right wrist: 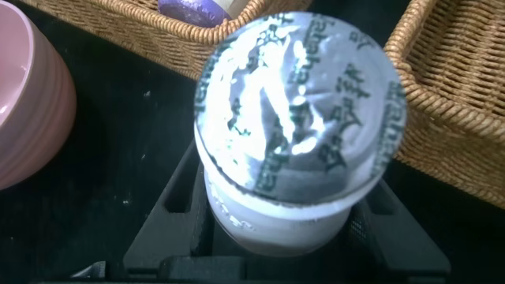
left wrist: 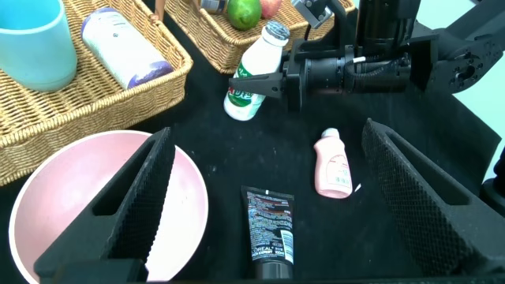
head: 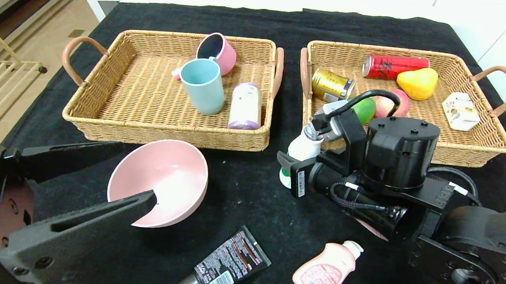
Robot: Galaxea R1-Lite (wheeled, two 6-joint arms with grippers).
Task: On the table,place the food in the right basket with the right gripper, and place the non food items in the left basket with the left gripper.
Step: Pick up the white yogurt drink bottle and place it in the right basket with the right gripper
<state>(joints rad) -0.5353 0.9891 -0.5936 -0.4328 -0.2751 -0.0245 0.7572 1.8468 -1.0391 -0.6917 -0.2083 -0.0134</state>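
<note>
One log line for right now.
right claw: shut on white bottle | left claw: open over pink bowl | tube: on table

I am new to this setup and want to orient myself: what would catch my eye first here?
The right end effector holds a small white bottle with green label and silver foil cap between the two tan wicker baskets, above the black cloth table. Near the front, a large pink bowl sits with the open left end effector straddling its rim.

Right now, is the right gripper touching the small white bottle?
Touching. The left wrist view shows the right gripper closed around the small white bottle, and in the right wrist view its black fingers press both sides of the bottle's body.
</note>
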